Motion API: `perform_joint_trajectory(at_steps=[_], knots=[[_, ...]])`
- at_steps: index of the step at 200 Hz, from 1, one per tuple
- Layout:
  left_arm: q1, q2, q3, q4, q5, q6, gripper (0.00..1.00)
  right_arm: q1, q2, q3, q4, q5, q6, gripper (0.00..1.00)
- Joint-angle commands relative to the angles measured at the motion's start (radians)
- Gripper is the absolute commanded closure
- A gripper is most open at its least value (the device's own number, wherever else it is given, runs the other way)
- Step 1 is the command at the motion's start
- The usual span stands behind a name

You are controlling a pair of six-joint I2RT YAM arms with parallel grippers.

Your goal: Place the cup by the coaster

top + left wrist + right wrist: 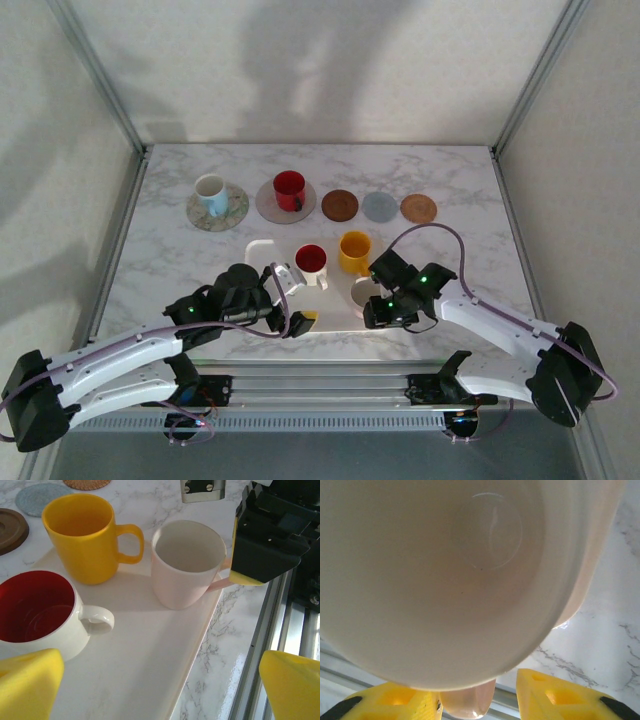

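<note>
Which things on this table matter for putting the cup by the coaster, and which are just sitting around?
In the job: pink cup; right gripper astride its handle; the empty brown coaster, grey-blue coaster and orange coaster, any possibly the target.
Lying about: tray, yellow mug, red-lined cup, red cup and light blue cup on coasters.

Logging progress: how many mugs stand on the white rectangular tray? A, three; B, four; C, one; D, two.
A: a yellow ceramic mug, a white mug with a red inside and a pale pink mug stand on the tray.
</note>
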Motion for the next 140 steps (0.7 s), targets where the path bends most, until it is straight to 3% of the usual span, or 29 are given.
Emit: perform_joint_trajectory(at_steps=[1, 140], knots=[[-0.006, -0.015, 0.018, -0.008, -0.021, -0.015, 0.00, 0.015, 0.011, -0.017, 0.011, 0.044, -0.013, 0.59], [-0.006, -0.005, 0.014, 0.008, -0.029, -0.020, 0.00, 0.049, 0.075, -0.031, 0.071, 0.080, -0.037, 0.60]])
